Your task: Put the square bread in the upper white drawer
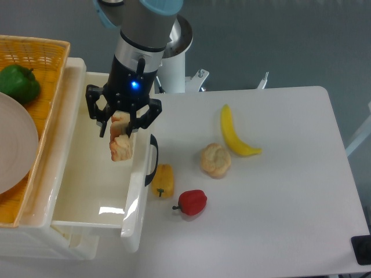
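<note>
The square bread (120,148) is a small tan, golden-brown block. It sits between the fingers of my gripper (119,132), with its lower part sticking out below the fingertips. The gripper points down and is shut on the bread, holding it over the inside of the upper white drawer (75,191). The drawer is pulled open, and its dark curved handle (152,159) is on the front wall just right of the gripper. I cannot tell whether the bread touches the drawer floor.
A woven yellow basket (43,87) at the left holds a green pepper (18,83) and a white plate (11,145). On the table to the right lie a yellow pepper (163,180), a red pepper (192,202), a round pale bun (215,160) and a banana (235,134).
</note>
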Motion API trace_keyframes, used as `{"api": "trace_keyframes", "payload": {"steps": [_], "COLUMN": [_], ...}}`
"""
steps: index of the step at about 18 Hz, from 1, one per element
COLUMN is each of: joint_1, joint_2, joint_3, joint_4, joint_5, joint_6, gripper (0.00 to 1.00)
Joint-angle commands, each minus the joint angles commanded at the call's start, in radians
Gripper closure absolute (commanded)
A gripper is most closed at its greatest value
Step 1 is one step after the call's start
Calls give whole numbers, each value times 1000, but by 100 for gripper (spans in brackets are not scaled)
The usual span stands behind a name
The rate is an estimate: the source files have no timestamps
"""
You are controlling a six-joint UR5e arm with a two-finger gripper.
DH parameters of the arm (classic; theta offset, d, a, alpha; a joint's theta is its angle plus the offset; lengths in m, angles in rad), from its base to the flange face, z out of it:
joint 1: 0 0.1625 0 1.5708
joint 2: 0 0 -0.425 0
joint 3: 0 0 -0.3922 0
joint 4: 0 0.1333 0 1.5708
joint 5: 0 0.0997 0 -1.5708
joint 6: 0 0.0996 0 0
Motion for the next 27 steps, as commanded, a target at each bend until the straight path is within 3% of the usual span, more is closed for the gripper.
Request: {"api": "trace_keyframes", "payload": {"steps": [15,27], "joint_1": [-3,219], "joint_2": [-3,-11], "joint_3": [-15,-18], "joint_4": [6,57], "joint_5": [-31,-21], "joint_6": [2,11], "gripper": [43,42]}}
